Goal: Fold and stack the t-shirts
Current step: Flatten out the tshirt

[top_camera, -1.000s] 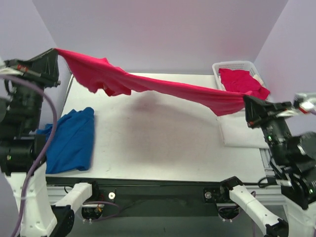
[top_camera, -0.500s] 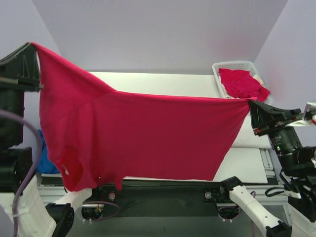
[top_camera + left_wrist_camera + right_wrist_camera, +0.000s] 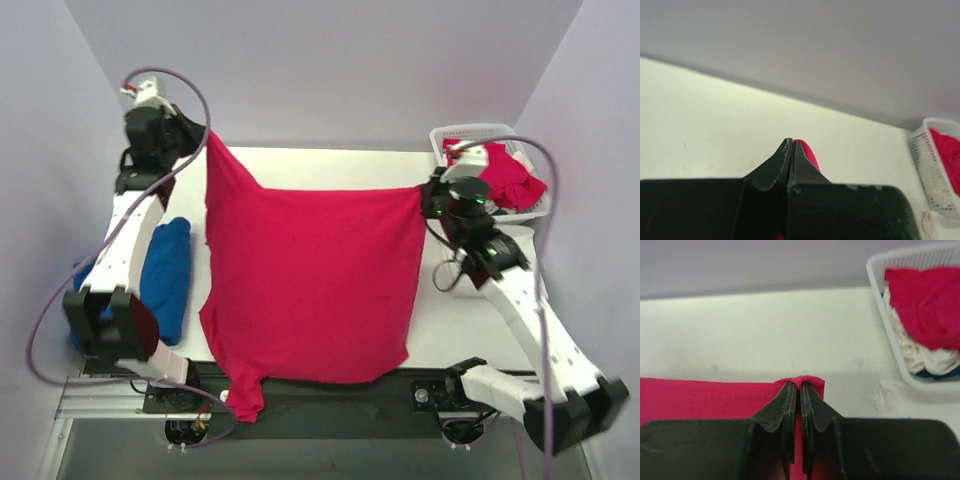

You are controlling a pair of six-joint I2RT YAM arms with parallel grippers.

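A bright pinkish-red t-shirt hangs spread between both arms over the table, its lower end draping past the near edge. My left gripper is shut on its upper left corner; the wrist view shows red cloth pinched at the tips of that gripper. My right gripper is shut on the upper right corner, with the cloth folded over its tips. More red and white shirts lie in the basket.
A blue garment lies on the table's left side beside the left arm. A white cloth lies under the right arm. The white lattice basket stands at the back right corner. Lilac walls close in the back and sides.
Both arms swung from near the camera out over the table, carrying the red shirt with them. It went from a twisted band to a wide sheet, and now hangs narrower over the table.
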